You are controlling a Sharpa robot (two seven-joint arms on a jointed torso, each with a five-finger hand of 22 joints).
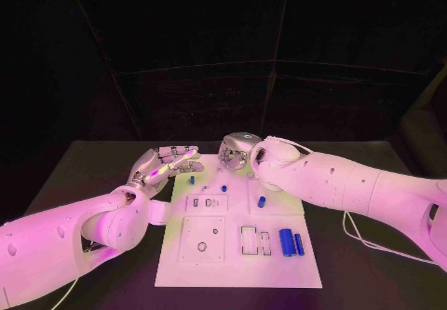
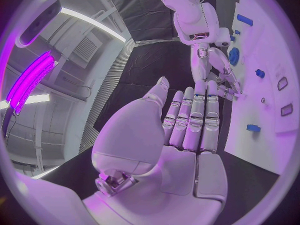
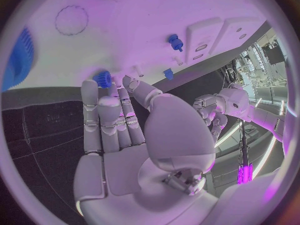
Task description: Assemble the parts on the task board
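Head view: we see both robot hands, left (image 1: 166, 163) and right (image 1: 238, 152), apparently empty with fingers apart, poised at the task board's (image 1: 238, 271) far end to reach parts.

Far end of the task board (image 1: 177, 268) is being crowded by the left hand (image 1: 166, 163) and right hand (image 1: 238, 152), near each other. Near end is being left open, apart from two blue cylinders (image 1: 291, 243) lying at its right.

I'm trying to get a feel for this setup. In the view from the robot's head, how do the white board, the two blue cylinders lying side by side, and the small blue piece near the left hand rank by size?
1. Task board, by far the largest.
2. The two blue cylinders; the left one looks much thicker and a bit longer.
3. The small blue piece near the left hand; it lies farther from the camera, but looks clearly smallest.
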